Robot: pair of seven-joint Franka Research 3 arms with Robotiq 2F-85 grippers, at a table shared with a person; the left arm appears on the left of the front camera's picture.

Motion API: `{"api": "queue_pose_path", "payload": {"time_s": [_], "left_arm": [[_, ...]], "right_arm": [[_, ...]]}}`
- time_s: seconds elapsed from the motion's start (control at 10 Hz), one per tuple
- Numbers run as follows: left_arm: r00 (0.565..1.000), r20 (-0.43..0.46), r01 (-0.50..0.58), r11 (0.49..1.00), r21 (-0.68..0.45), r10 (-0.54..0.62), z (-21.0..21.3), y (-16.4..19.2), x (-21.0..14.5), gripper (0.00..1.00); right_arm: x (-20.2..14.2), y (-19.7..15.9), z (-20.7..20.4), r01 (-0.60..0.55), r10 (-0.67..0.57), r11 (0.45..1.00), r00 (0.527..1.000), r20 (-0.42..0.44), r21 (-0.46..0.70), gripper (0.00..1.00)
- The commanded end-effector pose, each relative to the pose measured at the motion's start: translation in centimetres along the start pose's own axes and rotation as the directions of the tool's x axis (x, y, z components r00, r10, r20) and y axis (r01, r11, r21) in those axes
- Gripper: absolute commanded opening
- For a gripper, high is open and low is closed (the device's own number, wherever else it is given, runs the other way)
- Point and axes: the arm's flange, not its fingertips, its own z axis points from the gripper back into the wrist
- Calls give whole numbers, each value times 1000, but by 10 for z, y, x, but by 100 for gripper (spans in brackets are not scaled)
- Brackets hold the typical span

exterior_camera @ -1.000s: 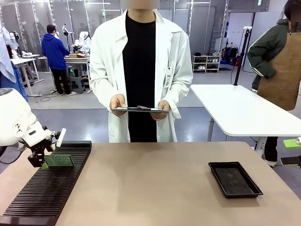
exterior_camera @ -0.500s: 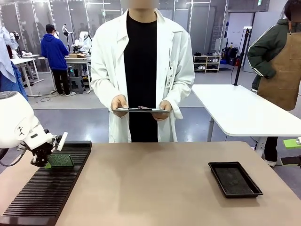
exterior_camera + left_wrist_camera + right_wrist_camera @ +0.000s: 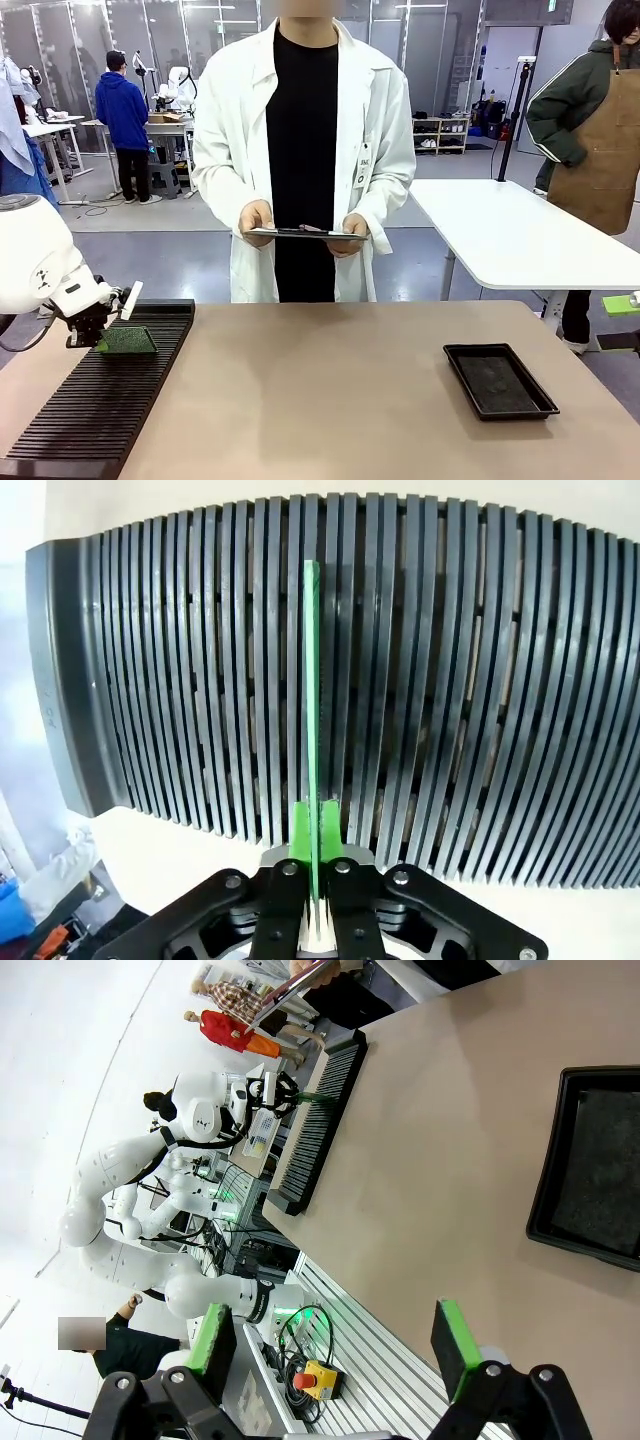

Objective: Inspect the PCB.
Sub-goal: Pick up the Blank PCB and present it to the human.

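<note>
PCB [image 3: 311, 680] stands edge-on in left wrist view: faces hidden. Right wrist view's edge crops black tray [image 3: 600, 1160].

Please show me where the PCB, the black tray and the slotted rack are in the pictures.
PCB [image 3: 128, 341]: front view, middle of its green face.
black tray [image 3: 498, 381]: front view, its bare floor.
slotted rack [image 3: 95, 415]: front view, bare slats toward its near end.

The tabletop [image 3: 330, 400] before me is a plain tan surface. On my left, a long black slotted rack [image 3: 90, 420] lies flat on it, running from the near edge toward the far side. On my right lies a shallow black tray [image 3: 498, 380], well apart from the rack, with tan surface between them.
</note>
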Motion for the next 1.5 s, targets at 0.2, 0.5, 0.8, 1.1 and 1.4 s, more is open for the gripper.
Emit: {"api": "queue_pose_path", "payload": {"time_s": [0.2, 0.5, 0.8, 1.1, 1.4], "left_arm": [[997, -30, -70, 997, -21, 69, 23, 7, 6, 0], [990, 28, -132, 986, -101, 135, 68, 28, -11, 0], [910, 194, -295, 902, -314, 366, 87, 37, -29, 0], [496, 308, -468, 549, -692, 812, 101, 22, -54, 0], [130, 273, -361, 302, -882, 953, 57, 6, -38, 0]], "right_arm": [[1, -1, 1, -19, 19, 1000, 1000, -1, 8, 100], [1, -1, 1, -19, 19, 1000, 1000, -1, 8, 100], [1, -1, 1, -19, 19, 1000, 1000, -1, 8, 100], [1, -1, 1, -19, 19, 1000, 1000, -1, 8, 100], [1, -1, 1, -19, 19, 1000, 1000, -1, 8, 100]]}}
